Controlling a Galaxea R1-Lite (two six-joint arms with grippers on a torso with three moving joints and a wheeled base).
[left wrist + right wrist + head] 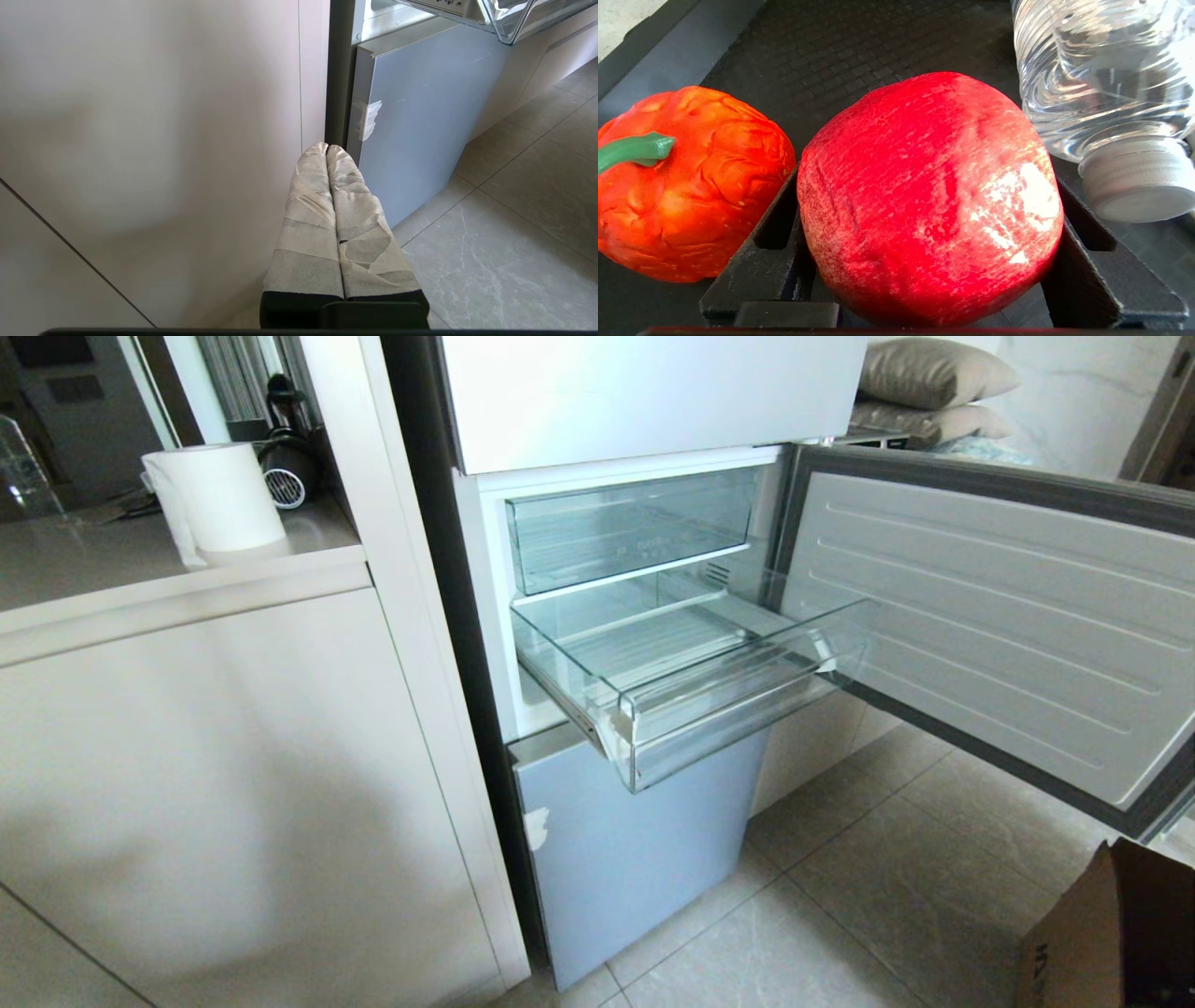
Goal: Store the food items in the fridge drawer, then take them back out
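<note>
In the right wrist view a red food item [924,200] lies on a black textured surface [859,42]. My right gripper [927,186] is shut on it, one black finger against each side. The orange-red food item [691,186], with a green stem, rests just beside one finger [756,261]. Pulled out of the open fridge, the shallow clear fridge drawer [728,709] holds nothing. My left gripper [327,148], wrapped in pale tape, is shut on nothing and hangs low beside the cabinet side, near the fridge's lower blue-grey door [420,116]. Neither arm shows in the head view.
A clear water bottle [1101,93] lies close to the red item, cap toward the gripper. The fridge door [990,616] stands open to the right, above tiled floor. A taller clear drawer [635,523] sits above the pulled-out one. A cardboard box [1111,933] stands at bottom right.
</note>
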